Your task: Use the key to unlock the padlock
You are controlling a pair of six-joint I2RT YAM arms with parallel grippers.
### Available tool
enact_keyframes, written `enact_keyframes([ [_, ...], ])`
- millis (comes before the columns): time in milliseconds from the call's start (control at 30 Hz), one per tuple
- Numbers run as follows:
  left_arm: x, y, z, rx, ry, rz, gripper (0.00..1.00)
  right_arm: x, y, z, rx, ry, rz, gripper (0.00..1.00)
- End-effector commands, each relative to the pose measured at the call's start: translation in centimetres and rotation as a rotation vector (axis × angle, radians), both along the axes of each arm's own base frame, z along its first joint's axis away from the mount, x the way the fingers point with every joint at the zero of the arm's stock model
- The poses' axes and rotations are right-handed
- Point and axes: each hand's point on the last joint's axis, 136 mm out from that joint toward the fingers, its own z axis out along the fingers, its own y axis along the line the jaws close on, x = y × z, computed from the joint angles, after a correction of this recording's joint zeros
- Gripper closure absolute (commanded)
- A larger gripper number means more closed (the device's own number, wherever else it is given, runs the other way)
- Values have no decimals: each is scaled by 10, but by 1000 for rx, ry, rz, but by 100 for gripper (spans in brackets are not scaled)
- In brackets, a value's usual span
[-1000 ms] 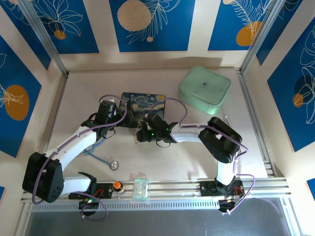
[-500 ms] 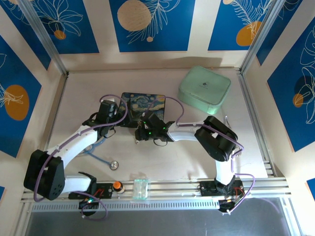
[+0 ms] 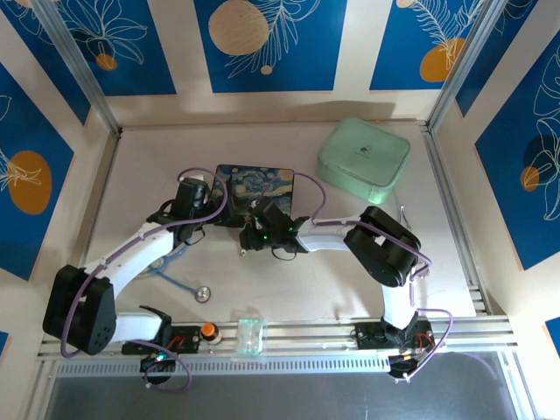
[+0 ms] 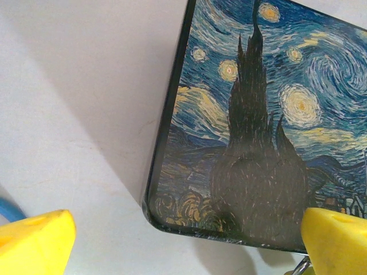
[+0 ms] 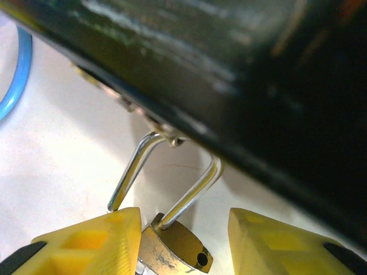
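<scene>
On the right end effector the yellow fingers are held apart. The small brass-gold rectangular padlock is lodged between them, against one finger, with a gap left to the other. Its thin silver U-shaped shackle runs forward from the fingertips and is hooked through a small silver clasp on the dark blue painted tin. One shackle leg appears to be out of the body, though its end is partly hidden.

On the left end effector the fingers are spread wide and nothing is gripped. The tin's rounded corner is framed between them on the white desk.
</scene>
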Motion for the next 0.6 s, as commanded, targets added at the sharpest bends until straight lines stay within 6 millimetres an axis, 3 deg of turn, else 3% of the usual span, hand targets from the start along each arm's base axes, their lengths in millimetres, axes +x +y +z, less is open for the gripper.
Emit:
enact_keyframes([
  [0,12,5,14,17,-44,16,0,-28,-9,-34,-104,78,53,55],
  [233,20,7,22,22,-65,22,0,-38,-9,-39,-120,83,78,51],
  [433,29,8,25,27,-75,25,0,-36,-10,-42,-127,88,65,62],
  [567,39,8,24,30,-73,29,0,-30,-24,-49,-162,106,-3,67],
])
